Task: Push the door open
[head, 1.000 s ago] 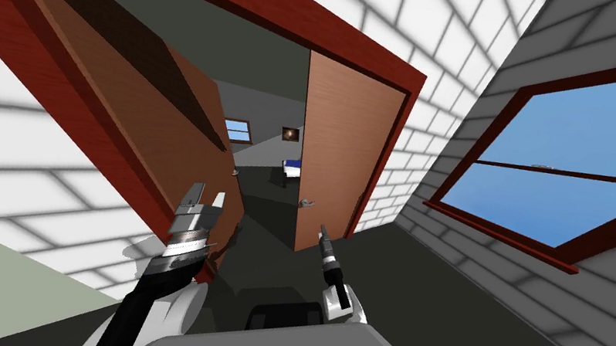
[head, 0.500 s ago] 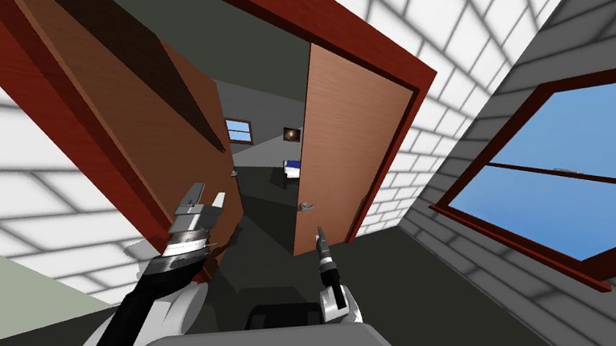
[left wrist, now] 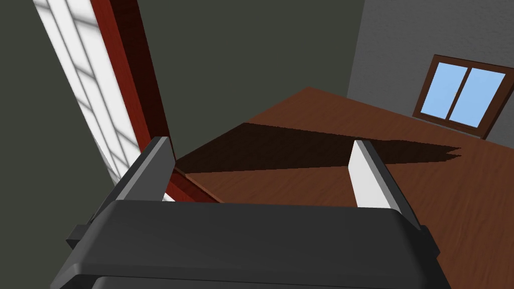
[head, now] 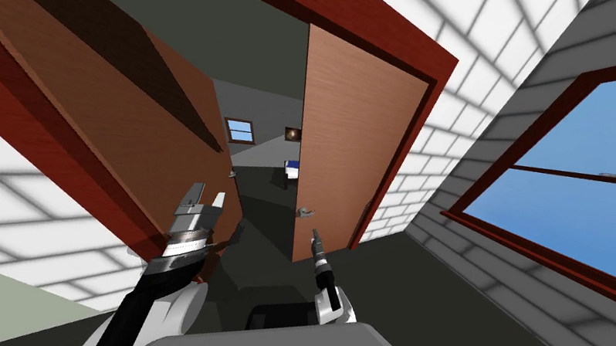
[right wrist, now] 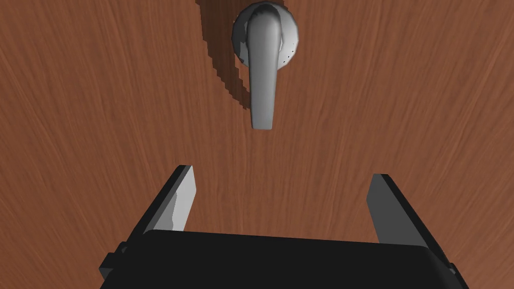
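1. Right pincer (right wrist: 281, 173): released, fingers spread, nothing between them. It points at the lever handle (right wrist: 262, 95). The handle's free end hangs toward the pincer, and the two are apart.
2. The handle is mounted on the right door leaf (right wrist: 100, 100), brown with a wood grain, just ahead of the fingers. I cannot tell whether the tips touch the wood.
3. In the head view, the right pincer (head: 315, 234) is just below the lever handle (head: 304, 212). The handle sits at the free edge of the right door leaf (head: 349, 150).
4. Left of the handle, a gap separates this leaf from the left door leaf (head: 150, 125), which is swung wide.
5. Left pincer (head: 205, 195): across that gap from the handle, beside the left leaf. Its wrist view shows the left pincer (left wrist: 261, 142) released and empty.
6. A dark red door frame (head: 400, 33) runs above and to the right of the handle.
7. Through the gap, beyond the handle: a small window (head: 238, 129), a framed picture (head: 292, 134) and a bed (head: 291, 168) with blue on it.
8. A large window (head: 607, 201) is well to the right of the handle.
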Robot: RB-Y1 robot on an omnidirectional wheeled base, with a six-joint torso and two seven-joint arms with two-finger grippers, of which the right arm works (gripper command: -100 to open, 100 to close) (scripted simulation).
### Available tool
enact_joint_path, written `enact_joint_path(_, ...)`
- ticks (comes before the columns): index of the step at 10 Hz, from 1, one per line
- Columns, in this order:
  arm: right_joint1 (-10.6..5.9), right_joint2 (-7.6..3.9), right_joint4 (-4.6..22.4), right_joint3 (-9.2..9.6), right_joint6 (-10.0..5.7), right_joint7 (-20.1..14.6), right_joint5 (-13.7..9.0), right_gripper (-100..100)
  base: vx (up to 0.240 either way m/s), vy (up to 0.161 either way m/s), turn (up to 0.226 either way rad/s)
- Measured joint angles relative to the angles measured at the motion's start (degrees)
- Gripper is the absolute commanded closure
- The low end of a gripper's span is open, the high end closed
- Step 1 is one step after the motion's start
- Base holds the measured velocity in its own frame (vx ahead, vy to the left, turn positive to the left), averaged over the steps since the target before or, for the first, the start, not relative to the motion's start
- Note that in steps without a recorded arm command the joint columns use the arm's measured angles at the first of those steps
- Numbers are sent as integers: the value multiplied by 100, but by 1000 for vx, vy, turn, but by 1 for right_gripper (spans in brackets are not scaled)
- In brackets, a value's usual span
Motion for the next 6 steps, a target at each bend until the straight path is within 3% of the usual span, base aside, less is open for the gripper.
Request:
enact_joint_path(3, -89, 92, 209, 13, -17, 7, 19, -100, 78, -21, 24)
enact_joint_path(6, -43, -183, 122, 5, 40, -9, 10, -100, 177, 45, 21)
